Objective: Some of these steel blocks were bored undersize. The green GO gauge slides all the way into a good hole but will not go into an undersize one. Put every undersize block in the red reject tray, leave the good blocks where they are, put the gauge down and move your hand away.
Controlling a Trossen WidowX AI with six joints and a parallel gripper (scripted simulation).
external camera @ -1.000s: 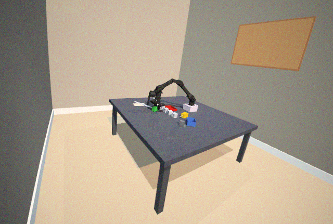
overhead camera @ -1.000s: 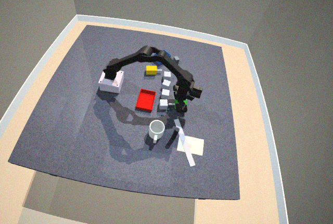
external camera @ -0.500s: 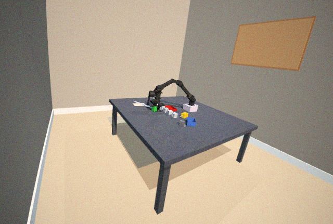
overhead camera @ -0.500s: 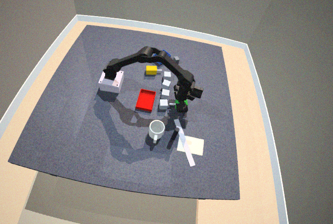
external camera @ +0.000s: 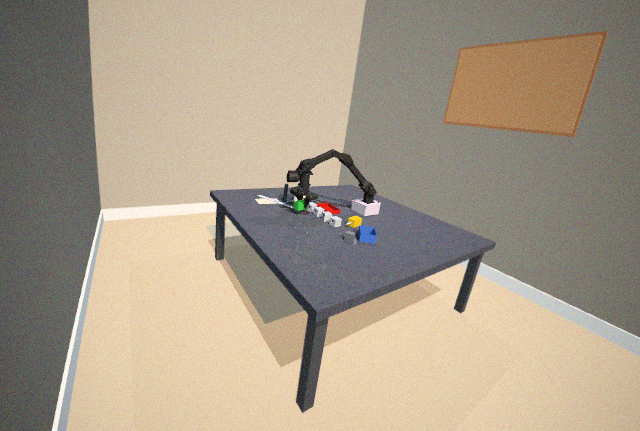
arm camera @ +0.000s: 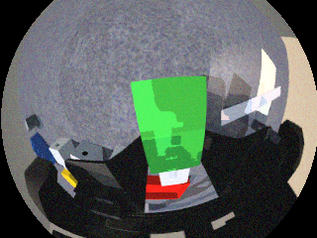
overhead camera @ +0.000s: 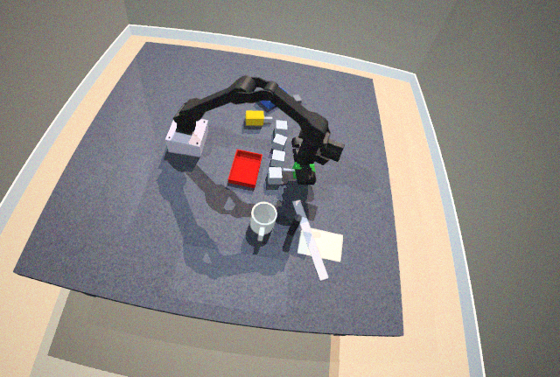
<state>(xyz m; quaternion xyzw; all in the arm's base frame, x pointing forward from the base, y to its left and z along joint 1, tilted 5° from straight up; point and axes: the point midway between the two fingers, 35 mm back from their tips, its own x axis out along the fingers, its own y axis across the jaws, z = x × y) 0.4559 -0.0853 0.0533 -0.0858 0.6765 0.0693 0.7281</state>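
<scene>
Our tool [overhead camera: 304, 168] [external camera: 300, 201], part-open, grips the green GO gauge [overhead camera: 298, 170] [external camera: 298, 205] [arm camera: 170, 124], its pin aimed across the counter [overhead camera: 203, 237] [external camera: 392, 255] [arm camera: 109, 64] at the steel block [overhead camera: 275, 175] [arm camera: 174, 177] nearest the mug [overhead camera: 261, 226], on the red reject tray's [overhead camera: 244, 169] [external camera: 329, 208] [arm camera: 165, 190] side.

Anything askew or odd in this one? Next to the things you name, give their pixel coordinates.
Mildly: the pale strip [overhead camera: 317, 259] lies slanted partly over the cream sheet [overhead camera: 331, 246], overhanging its edge. The second block from the yellow gauge [overhead camera: 255, 118] [external camera: 355, 221] in the row sits slightly turned. I see no spill or damage.
</scene>
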